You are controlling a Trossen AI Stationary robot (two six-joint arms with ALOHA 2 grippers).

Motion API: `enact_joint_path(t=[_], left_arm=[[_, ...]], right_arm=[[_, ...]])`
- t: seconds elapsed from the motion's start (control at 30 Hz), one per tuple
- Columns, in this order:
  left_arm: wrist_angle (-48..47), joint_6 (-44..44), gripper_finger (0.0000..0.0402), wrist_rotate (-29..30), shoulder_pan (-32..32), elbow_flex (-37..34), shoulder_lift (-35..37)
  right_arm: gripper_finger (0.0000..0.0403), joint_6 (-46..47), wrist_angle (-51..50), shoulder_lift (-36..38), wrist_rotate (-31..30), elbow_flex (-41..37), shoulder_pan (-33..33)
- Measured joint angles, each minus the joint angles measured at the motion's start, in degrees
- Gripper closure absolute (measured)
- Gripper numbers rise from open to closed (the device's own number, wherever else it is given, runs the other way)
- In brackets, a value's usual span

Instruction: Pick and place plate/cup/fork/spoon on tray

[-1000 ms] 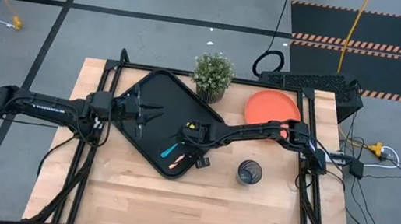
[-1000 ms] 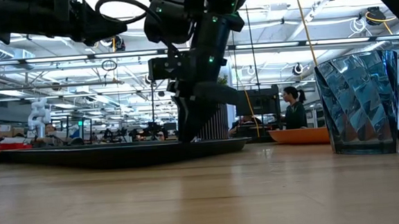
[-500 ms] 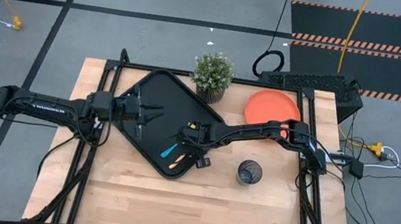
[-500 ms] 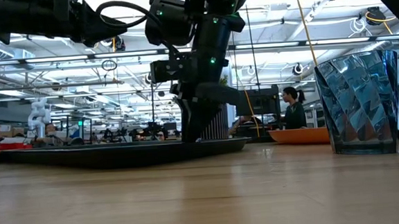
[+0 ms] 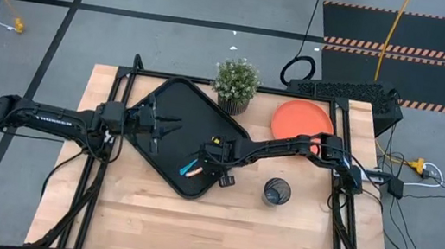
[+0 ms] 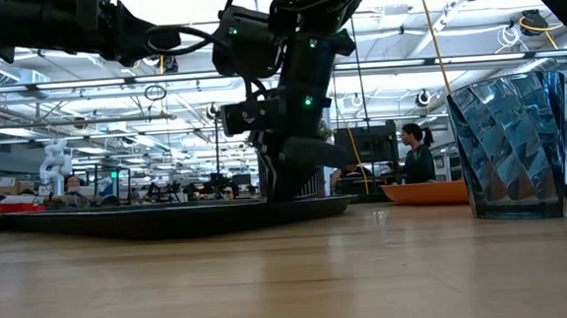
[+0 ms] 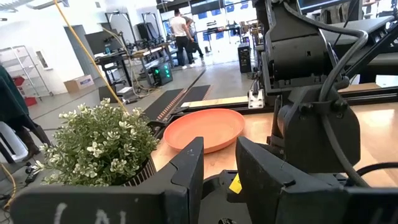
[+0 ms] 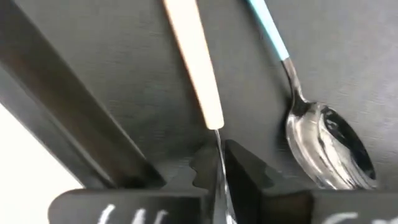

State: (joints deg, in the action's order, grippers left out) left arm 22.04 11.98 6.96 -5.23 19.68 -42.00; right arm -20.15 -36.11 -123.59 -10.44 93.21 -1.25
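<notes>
The black tray (image 5: 179,108) lies as a diamond on the table's middle left. The blue-handled spoon (image 5: 184,170) lies flat on the tray near its near corner; the right wrist view shows it too (image 8: 323,137). My right gripper (image 5: 208,163) is over that corner, shut on the fork (image 5: 196,171), whose orange-tan handle (image 8: 196,62) points away from the fingers, beside the spoon. My left gripper (image 5: 161,126) hovers open and empty over the tray's left part. The orange plate (image 5: 303,118) and the clear blue cup (image 5: 277,191) stand on the table to the tray's right. My right gripper pinches the fork's thin metal neck (image 8: 219,140), just past the handle's end, between its two fingers. The fingers come from above and lie along the fork, and they hide the tines. The handle sits low over the tray floor; I cannot tell whether it touches.
A potted green plant (image 5: 235,83) stands at the tray's far right edge, between the tray and the plate. The tray's raised rim (image 8: 68,124) runs close beside the fork. Bare wood fills the table's near half. People stand in the room beyond the table.
My right gripper has shifted slightly toward the table's right edge and turned a little with the fork. The fork's handle has swung from near the tray's near rim toward the far side and now lies close beside the spoon's blue handle.
</notes>
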Motion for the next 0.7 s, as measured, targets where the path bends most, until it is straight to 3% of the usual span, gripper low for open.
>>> enact_joint_path(t=[0.1,0.33,0.53,0.7], left_arm=[[0.0,0.3,0.0305,0.0,0.0,0.0,0.0],[0.0,0.3,0.0305,0.0,0.0,0.0,0.0],[0.0,0.3,0.0305,0.0,0.0,0.0,0.0],[0.0,-0.1,0.0305,0.0,0.0,0.0,0.0]], right_arm=[[0.0399,-0.5,0.5,0.0,-3.2,0.0,-0.5],[0.0402,-7.9,1.4,0.2,-3.7,0.0,-2.2],[0.0402,-10.6,1.6,0.2,-9.3,0.0,-3.5],[0.0402,-10.6,0.0,0.2,-6.2,0.0,-3.3]])
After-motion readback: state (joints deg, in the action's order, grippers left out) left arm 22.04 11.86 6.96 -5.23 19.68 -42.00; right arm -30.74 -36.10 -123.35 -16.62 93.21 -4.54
